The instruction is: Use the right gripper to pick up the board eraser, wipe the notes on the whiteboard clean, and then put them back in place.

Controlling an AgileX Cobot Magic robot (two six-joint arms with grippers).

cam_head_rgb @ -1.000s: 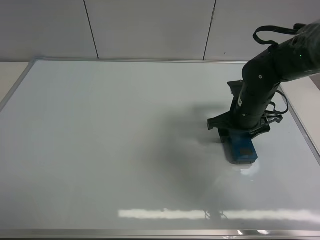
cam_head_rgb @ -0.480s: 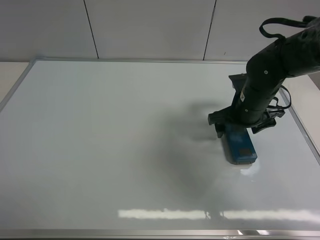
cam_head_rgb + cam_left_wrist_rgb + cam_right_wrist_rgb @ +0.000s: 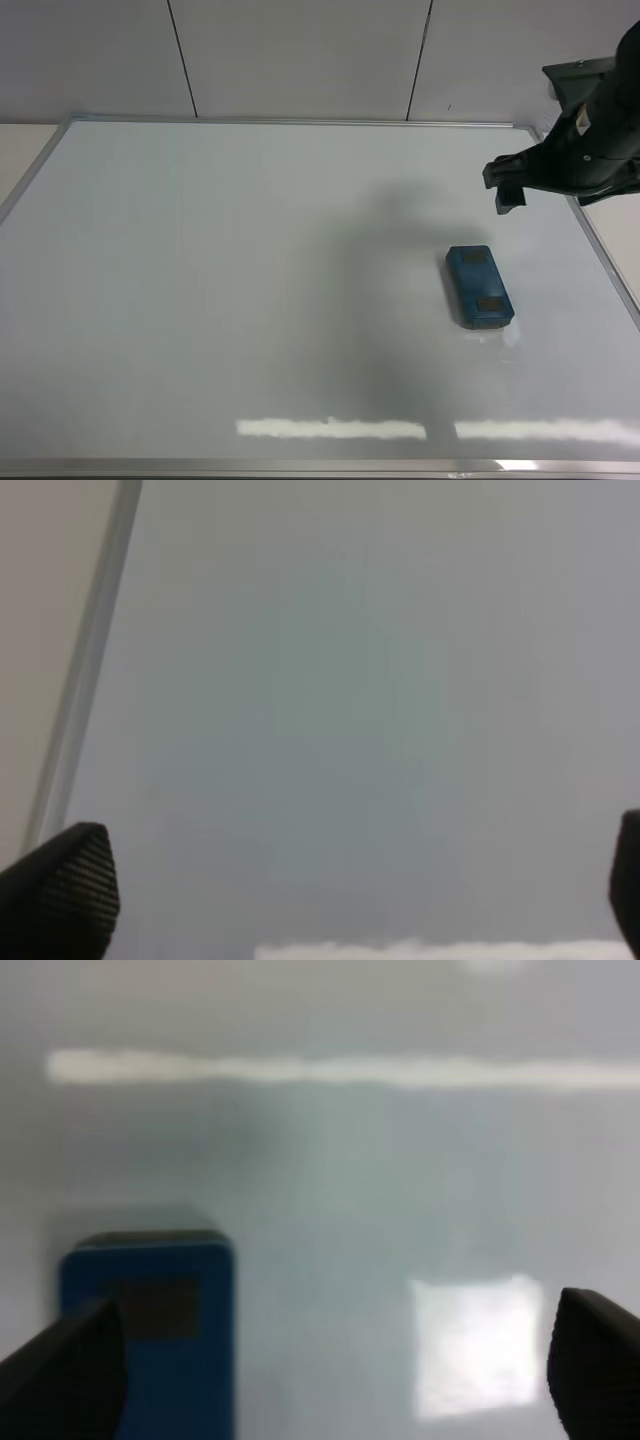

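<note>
**Eraser down on board, right claw clear of it**

Board eraser [image 3: 478, 287] lies flat on the whiteboard [image 3: 250, 300], right-hand half, nearer the right frame edge than the centre, long side running front to back. Two dark patches face up. Board surface reads clean; no red marks visible.

Right gripper [image 3: 330, 1380] raised above the far right corner area, fingers spread wide, nothing between them; eraser apart from it.

Left gripper [image 3: 350, 900]: fingertips wide apart over bare board near its frame edge [image 3: 85, 690], probably the left one; view is blurred.
</note>
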